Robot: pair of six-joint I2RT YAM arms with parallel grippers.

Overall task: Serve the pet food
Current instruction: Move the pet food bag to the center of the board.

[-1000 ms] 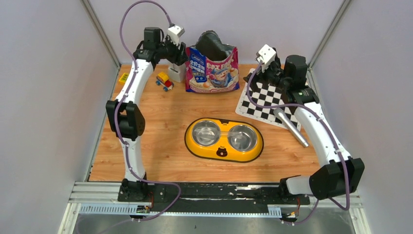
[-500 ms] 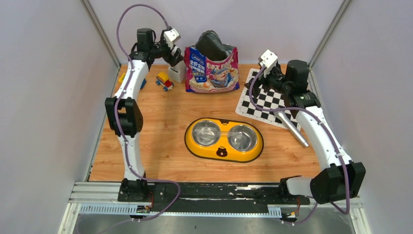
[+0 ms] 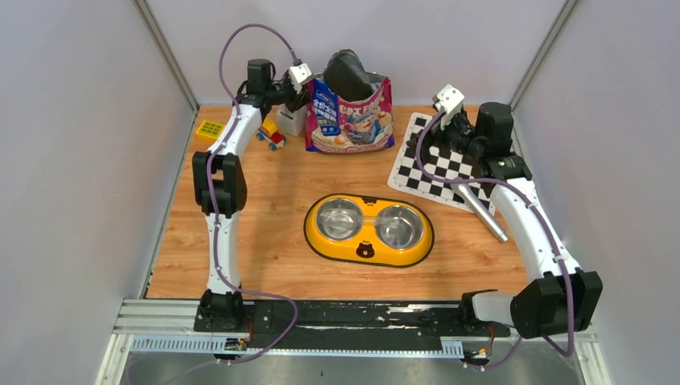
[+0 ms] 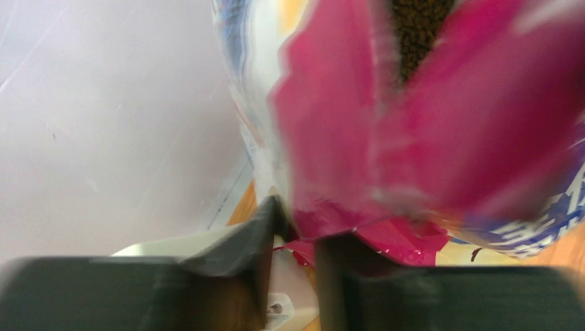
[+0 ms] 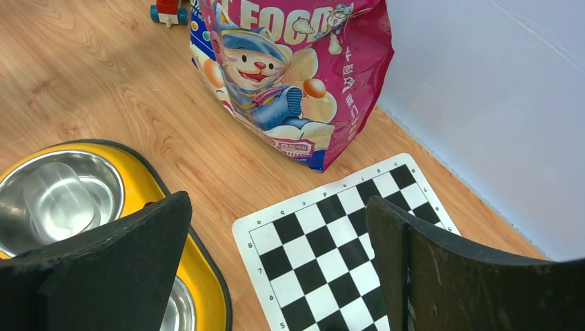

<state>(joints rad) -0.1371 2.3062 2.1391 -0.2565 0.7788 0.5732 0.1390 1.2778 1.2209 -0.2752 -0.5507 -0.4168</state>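
Well, our left hand (image 4: 300, 234) straddles the crinkled lip of the glossy pink bag (image 3: 350, 116); through blur we cannot tell if it grips. Grainy brown kibble (image 4: 414, 31) lies inside, at the far edge of the bench (image 3: 265, 233). Our right hand (image 5: 279, 203) gapes wide.

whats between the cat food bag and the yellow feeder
Nothing stands there: only bare wooden tabletop lies between the cat food bag and the yellow feeder, plain in the top view.
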